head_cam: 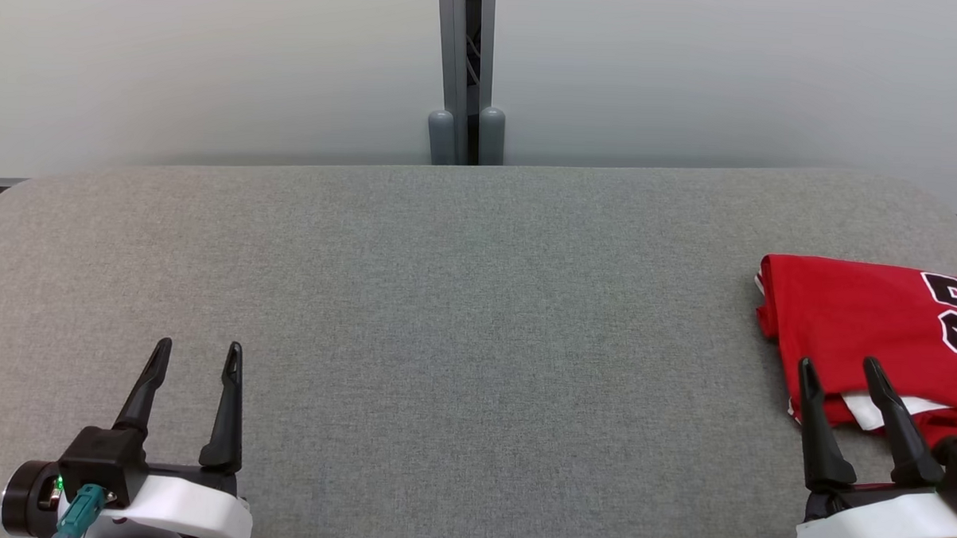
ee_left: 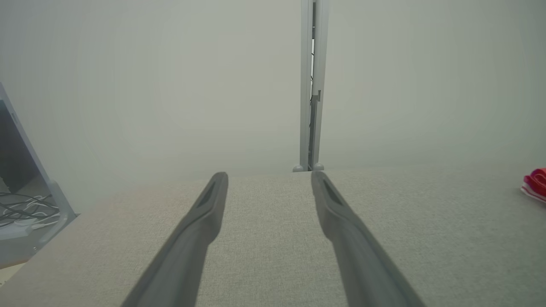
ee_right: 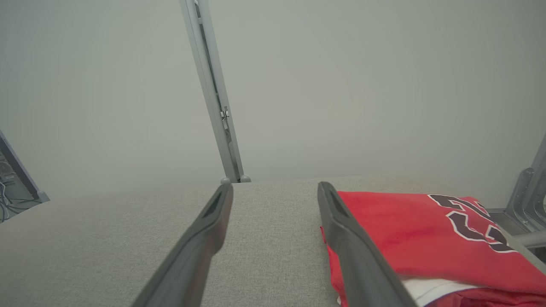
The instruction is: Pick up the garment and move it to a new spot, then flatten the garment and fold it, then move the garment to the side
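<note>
Well, writing first: a black, white-edged number (ee_right: pixel 469 217) runs across the red jersey (head_cam: pixel 851 314). It lies foreshortened and is cut off at the edge of view, so I cannot read it for sure. The jersey is folded flat on the grey bench (head_cam: pixel 477 301), just ahead and to the right of the right claw (head_cam: pixel 839 363). That claw's fingers stand over the jersey's near left corner, where a white strip peeks out. The claw is spread wide, with nothing between its fingers. The left claw (head_cam: pixel 200 345) sits well apart from the jersey, equally wide and empty, with grey bench ahead of it. Beyond both claws a grey post (head_cam: pixel 463 69) splits the pale wall. Far left of the left claw, loose cables (ee_left: pixel 25 209) lie inside a grey frame.
</note>
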